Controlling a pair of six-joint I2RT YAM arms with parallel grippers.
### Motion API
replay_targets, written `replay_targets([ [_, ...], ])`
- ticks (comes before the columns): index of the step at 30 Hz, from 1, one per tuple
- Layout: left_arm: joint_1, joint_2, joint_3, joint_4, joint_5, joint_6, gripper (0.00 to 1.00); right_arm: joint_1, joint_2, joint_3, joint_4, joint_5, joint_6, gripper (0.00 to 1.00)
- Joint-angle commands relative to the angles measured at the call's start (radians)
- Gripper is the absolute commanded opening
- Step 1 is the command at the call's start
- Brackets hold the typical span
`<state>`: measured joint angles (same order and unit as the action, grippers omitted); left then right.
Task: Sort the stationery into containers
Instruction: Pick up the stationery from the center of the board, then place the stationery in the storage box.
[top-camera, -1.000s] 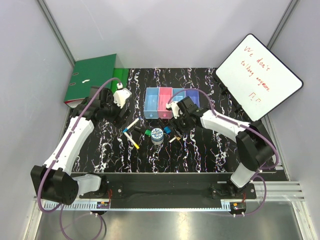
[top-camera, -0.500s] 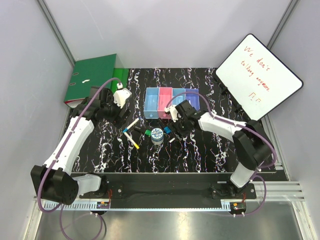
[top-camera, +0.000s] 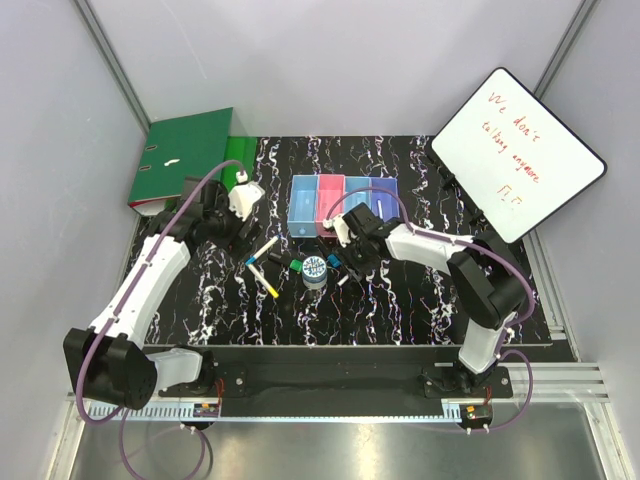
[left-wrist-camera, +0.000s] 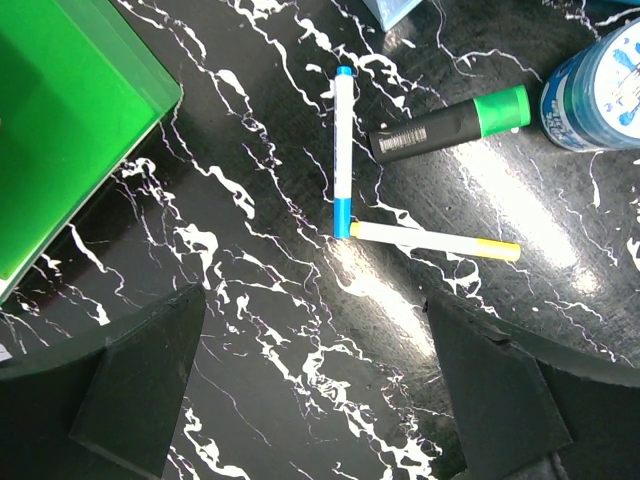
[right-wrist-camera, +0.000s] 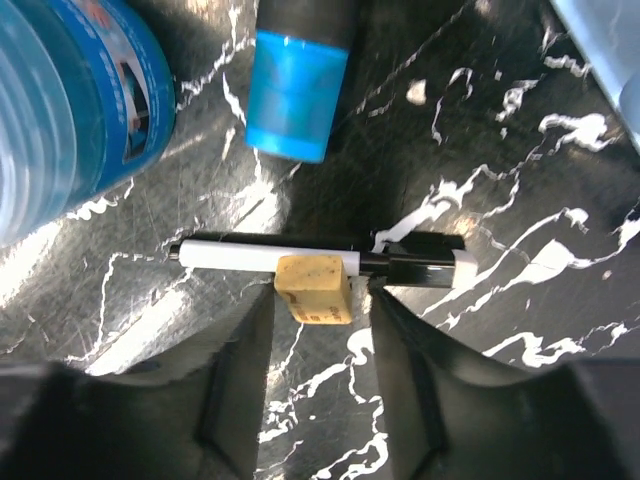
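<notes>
Just right of the blue jar (top-camera: 314, 271), the right hand (right-wrist-camera: 320, 312) has slid in and narrowed to half-open astride a small tan block (right-wrist-camera: 313, 288) lying on the desk (right-wrist-camera: 480, 200), not yet pinched: a pick looks imminent. Left of the jar, the left hand (left-wrist-camera: 315, 305) hangs wide open, empty. Beyond the jar waits the row of bins (top-camera: 305, 210).

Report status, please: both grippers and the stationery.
Left gripper open, above blue-capped marker. Right gripper open, straddling tan block. Black-and-white pen lies against block.
</notes>
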<state>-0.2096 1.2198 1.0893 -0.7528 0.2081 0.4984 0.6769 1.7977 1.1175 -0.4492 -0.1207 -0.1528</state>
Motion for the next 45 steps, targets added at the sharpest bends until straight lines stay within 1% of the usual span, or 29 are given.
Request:
replay_targets([
  [1,-0.002,-0.008,-0.016,0.050,-0.013,0.015,0.99,0.019,0.008,0.051,0.033,0.030,0.004,0.44],
  [2,-0.002,-0.009,-0.017,0.052,-0.015,0.019,0.99,0.019,0.006,0.051,0.033,0.033,0.004,0.37],
  [4,-0.002,-0.011,-0.017,0.055,-0.015,0.017,0.99,0.024,0.005,0.051,0.033,0.038,0.002,0.30],
  [5,-0.002,-0.013,-0.017,0.055,-0.015,0.017,0.99,0.029,0.003,0.048,0.033,0.042,0.001,0.23],
  [6,-0.002,-0.014,-0.017,0.055,-0.015,0.017,0.99,0.030,0.000,0.047,0.032,0.046,-0.001,0.19],
  [8,-0.002,-0.017,-0.017,0.055,-0.013,0.017,0.99,0.035,-0.011,0.044,0.030,0.052,-0.008,0.14],
  [9,-0.002,-0.017,-0.017,0.055,-0.015,0.017,0.99,0.038,-0.015,0.042,0.027,0.055,-0.011,0.09],
  [12,-0.002,-0.020,-0.012,0.055,-0.016,0.014,0.99,0.044,-0.040,0.047,0.008,0.073,-0.025,0.05],
  [19,-0.002,-0.042,0.009,0.047,-0.024,0.019,0.99,0.044,-0.130,0.111,-0.071,0.137,-0.067,0.02],
  [23,-0.002,-0.052,0.015,0.036,-0.027,0.022,0.99,0.043,-0.150,0.183,-0.103,0.168,-0.091,0.01],
  [26,-0.002,-0.057,0.017,0.036,-0.026,0.022,0.99,0.043,-0.133,0.249,-0.097,0.268,-0.117,0.00],
  [28,-0.002,-0.057,0.017,0.035,-0.024,0.022,0.99,0.036,-0.098,0.274,-0.054,0.349,-0.136,0.00],
  [31,-0.002,-0.046,0.020,0.036,-0.021,0.022,0.99,0.000,-0.029,0.344,-0.005,0.383,-0.172,0.00],
  [35,-0.002,-0.039,0.023,0.036,-0.022,0.028,0.99,-0.071,0.084,0.505,-0.003,0.359,-0.162,0.00],
  [38,-0.002,-0.040,0.018,0.036,-0.027,0.038,0.99,-0.102,0.161,0.583,-0.003,0.340,-0.174,0.00],
  [45,-0.002,-0.032,0.004,0.036,-0.033,0.051,0.99,-0.142,0.311,0.709,-0.003,0.285,-0.177,0.00],
])
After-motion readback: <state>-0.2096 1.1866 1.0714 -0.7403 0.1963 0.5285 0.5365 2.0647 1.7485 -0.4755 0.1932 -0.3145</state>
